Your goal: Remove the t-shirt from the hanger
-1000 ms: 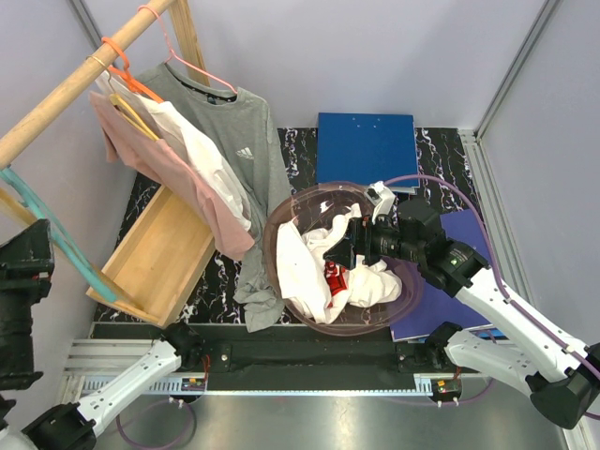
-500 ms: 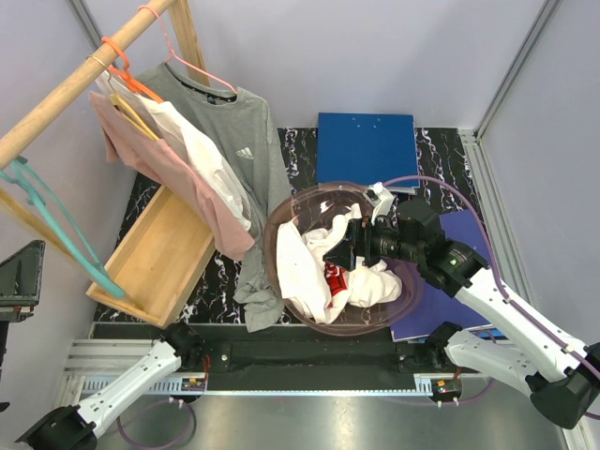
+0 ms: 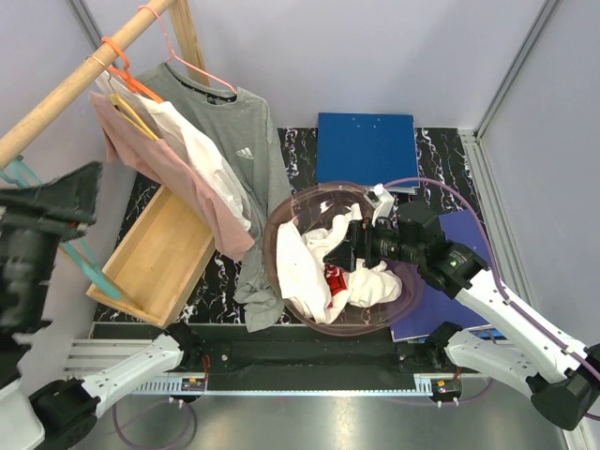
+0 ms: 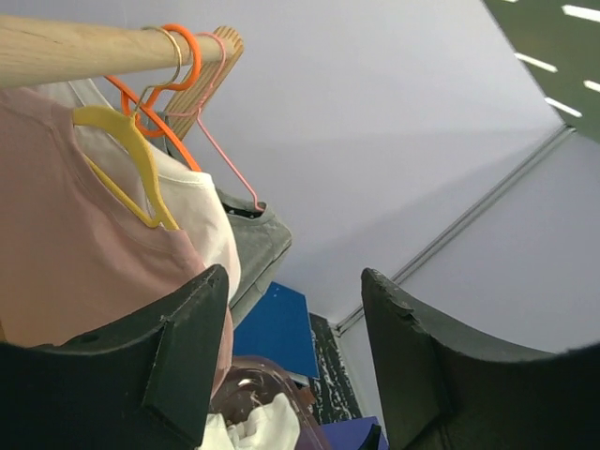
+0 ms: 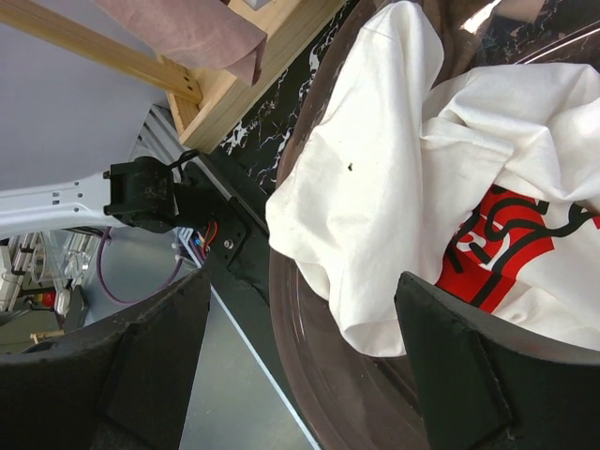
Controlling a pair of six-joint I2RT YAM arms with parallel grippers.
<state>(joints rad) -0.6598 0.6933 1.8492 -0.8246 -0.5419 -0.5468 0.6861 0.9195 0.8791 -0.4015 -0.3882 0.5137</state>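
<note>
Right, closest in, the right gripper (image 5: 300, 286) hangs with its fingers spread wide and nothing between them. Directly under the fingertips a printed t-shirt (image 5: 394, 159), white with red lettering, lies crumpled in the clear bowl (image 5: 309, 375), off any hanger. It is too bunched for me to give it a long axis. Out past one finger is the corner of the wooden box (image 5: 272, 28).

The left gripper (image 4: 295, 278) is raised and tilted upward, its fingers less wide apart and empty. In the overhead view that arm is a blur, with a bare teal hanger (image 3: 97, 275) partly hidden behind it.

Above and beyond those fingers runs the wooden rail (image 4: 66, 47). Nearest on it is a pink t-shirt (image 4: 66, 244) on a yellow hanger (image 4: 145, 173). Next comes a white t-shirt (image 4: 197, 211) on an orange hanger (image 4: 150, 111). Farthest is the grey t-shirt (image 4: 258, 239) on a pink wire hanger (image 4: 228, 161).

Seen from overhead, the grey one's long axis runs from its collar at the rail down to its hem just beside the bowl's rim. Behind the bowl lies a blue folder (image 3: 366, 145).
</note>
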